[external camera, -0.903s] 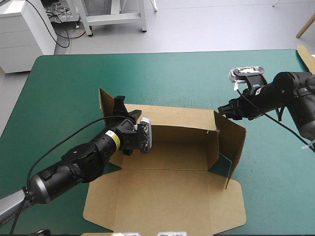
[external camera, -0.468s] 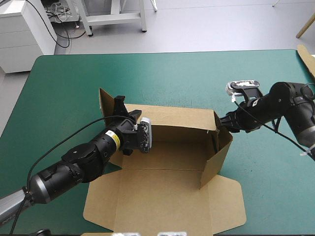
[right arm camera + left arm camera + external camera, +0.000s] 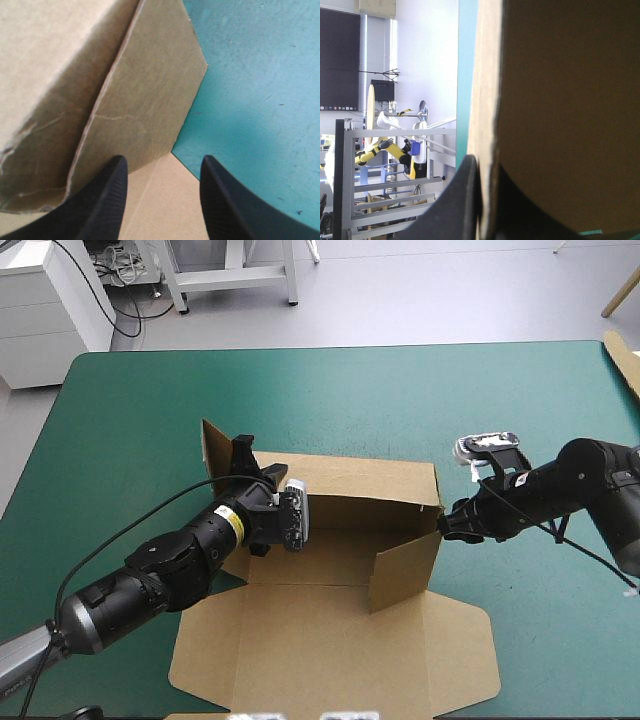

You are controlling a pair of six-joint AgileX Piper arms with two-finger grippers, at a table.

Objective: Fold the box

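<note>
The brown box (image 3: 335, 542) lies mid-table with its back wall (image 3: 350, 480) raised and its lid (image 3: 330, 650) flat toward the near edge. My left gripper (image 3: 243, 452) is shut on the upright board at the box's left end; in the left wrist view the board's edge (image 3: 487, 125) runs between the black fingers (image 3: 462, 200). The right-end flap (image 3: 405, 565) stands folded inward across the box. My right gripper (image 3: 448, 525) is open, just outside the box's right corner. In the right wrist view its fingertips (image 3: 164, 160) frame the flap (image 3: 145, 110) just ahead.
Bare teal-green cover (image 3: 300, 390) spreads beyond the box toward the far edge and on both sides. A strip of brown board (image 3: 625, 360) shows at the table's right edge. The lid's side tabs (image 3: 470, 650) lie flat on the cover.
The right-end flap has swung inward, from pointing out to standing across the box's right end. My right gripper moved nearer and leftward behind it. The left arm held still.
</note>
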